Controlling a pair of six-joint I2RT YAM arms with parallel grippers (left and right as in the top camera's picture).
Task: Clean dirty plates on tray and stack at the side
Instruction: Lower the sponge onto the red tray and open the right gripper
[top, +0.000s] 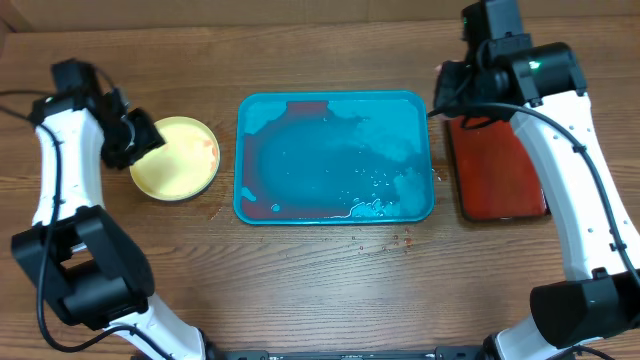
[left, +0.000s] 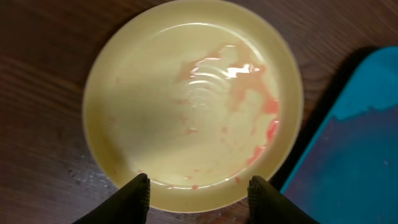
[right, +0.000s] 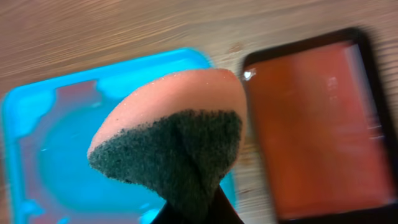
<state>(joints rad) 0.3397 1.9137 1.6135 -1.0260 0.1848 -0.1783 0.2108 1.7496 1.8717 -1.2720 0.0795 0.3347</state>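
Plate (top: 178, 158), yellow and sauce-smeared, sits on the table (top: 320, 290) just left of the tray (top: 300, 150). My left gripper (top: 135, 138) hangs over its left rim. My right gripper (top: 452, 92) is above the far corner of the red tray (top: 500, 180).

Left wrist: my fingers (left: 138, 196) stand wide apart over the plate's near rim, holding nothing.

Right wrist: my right fingers pinch a folded sponge (right: 168, 124), orange with a dark scouring face, above the gap between the two trays.

Plate (left: 193, 106) pale yellow, pink-red smears; tray (top: 330, 150) turquoise, reddish wash; small tray (top: 490, 180) red, black rim; sponge (right: 180, 106) orange, dark-green.
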